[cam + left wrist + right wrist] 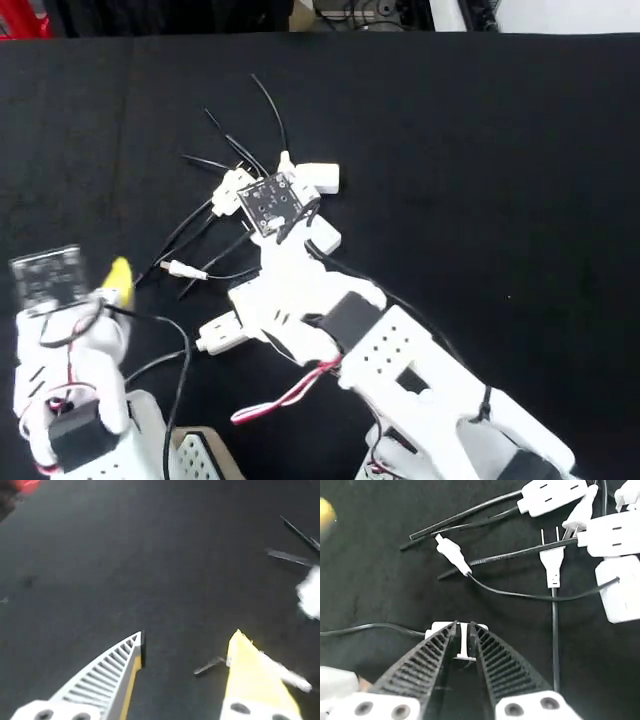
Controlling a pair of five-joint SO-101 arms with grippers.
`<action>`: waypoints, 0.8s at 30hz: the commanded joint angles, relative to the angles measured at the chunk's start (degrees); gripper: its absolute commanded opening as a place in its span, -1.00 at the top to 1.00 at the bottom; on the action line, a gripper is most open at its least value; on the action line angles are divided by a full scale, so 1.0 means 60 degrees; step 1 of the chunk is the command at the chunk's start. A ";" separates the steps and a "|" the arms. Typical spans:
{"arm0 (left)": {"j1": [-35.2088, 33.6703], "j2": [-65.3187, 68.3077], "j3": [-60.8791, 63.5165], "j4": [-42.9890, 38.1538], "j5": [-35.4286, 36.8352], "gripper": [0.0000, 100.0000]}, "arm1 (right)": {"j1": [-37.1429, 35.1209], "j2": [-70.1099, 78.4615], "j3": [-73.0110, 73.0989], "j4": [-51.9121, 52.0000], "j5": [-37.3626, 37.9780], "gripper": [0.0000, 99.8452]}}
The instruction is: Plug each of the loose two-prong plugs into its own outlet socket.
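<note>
Soft, even light; black table (500, 150) soaks it up; white outlet sockets (550, 495) glare; shadows barely visible.

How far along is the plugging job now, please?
Done: nothing clearly. The white plastic two-prong plug lies with bare prongs beside, not in, the white outlet socket. In hand: nothing; the right gripper is shut above a corded white plastic piece. Remaining: every plugging; the left gripper is open.

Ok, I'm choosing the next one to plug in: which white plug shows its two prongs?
The flat plug near the sockets, prongs bare; the slim plug shows none, and the right gripper is above another white piece.
</note>
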 commanded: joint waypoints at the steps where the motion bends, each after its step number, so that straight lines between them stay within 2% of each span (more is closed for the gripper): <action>1: -0.1194 0.0015 0.0418 -0.0938 0.0996 0.45 | 0.0132 0.0476 0.0227 -0.1700 -0.1392 0.97; 4: -0.1853 0.0015 0.0711 -0.1143 0.1538 0.45 | 0.0132 0.1531 0.0535 -0.3502 -0.2535 0.97; 7: -0.2015 0.0015 0.1092 -0.1128 0.1553 0.45 | 0.0132 0.2996 0.0022 -0.4117 -0.3033 0.92; 10: -0.2044 0.0015 0.1502 -0.1128 0.1553 0.45 | 0.0117 0.4242 -0.0886 -0.4117 -0.3136 0.68; 12: -0.2073 0.0015 0.1780 -0.1128 0.1524 0.45 | 0.0044 0.4769 -0.1297 -0.4117 -0.2652 0.55; 14: -0.2073 0.0015 0.2117 -0.1143 0.1114 0.45 | -0.0190 0.5048 -0.1516 -0.4073 -0.1099 0.56; 18: -0.2161 0.0000 0.2615 -0.1143 0.0073 0.45 | -0.0220 0.5473 -0.1634 -0.3795 0.3150 0.66; 22: -0.2161 0.0000 0.2659 -0.1143 -0.0044 0.45 | -0.0088 0.5810 -0.1927 -0.3795 0.6828 0.74; 24: -0.2161 0.0000 0.2689 -0.1143 -0.0044 0.45 | -0.0103 0.6000 -0.2249 -0.3736 0.8044 0.75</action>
